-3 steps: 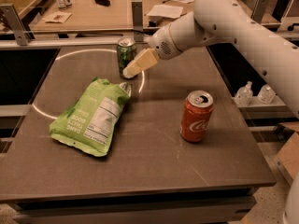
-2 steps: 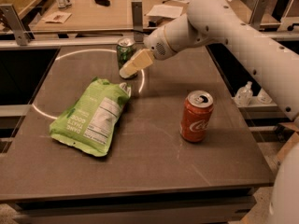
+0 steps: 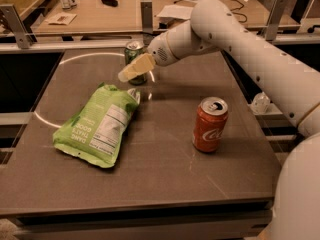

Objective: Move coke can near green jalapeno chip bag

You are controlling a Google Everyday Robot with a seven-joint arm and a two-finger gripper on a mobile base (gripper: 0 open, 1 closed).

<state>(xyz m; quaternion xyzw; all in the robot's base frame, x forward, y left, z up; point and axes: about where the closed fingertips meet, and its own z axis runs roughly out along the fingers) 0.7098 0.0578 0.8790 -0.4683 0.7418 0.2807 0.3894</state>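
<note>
The coke can (image 3: pixel 210 124), red-orange with white script and a silver top, stands upright on the right part of the dark table (image 3: pixel 165 184). The green jalapeno chip bag (image 3: pixel 98 125), lime green with a white nutrition label, lies flat on the left part, well apart from the can. My gripper (image 3: pixel 128 72) hangs above the table just past the bag's upper right corner, in front of a dark green soda can (image 3: pixel 134 59). It holds nothing that I can see. It is far to the upper left of the coke can.
The dark green can stands near the table's back edge. A white arc (image 3: pixel 75 64) is marked on the tabletop. Behind is a wooden bench (image 3: pixel 115 14) with bottles and papers and metal rails. A clear plastic bottle stands off the table's right edge.
My gripper has moved a little to the left, toward the bag's upper corner. The cans and the bag have not moved.
</note>
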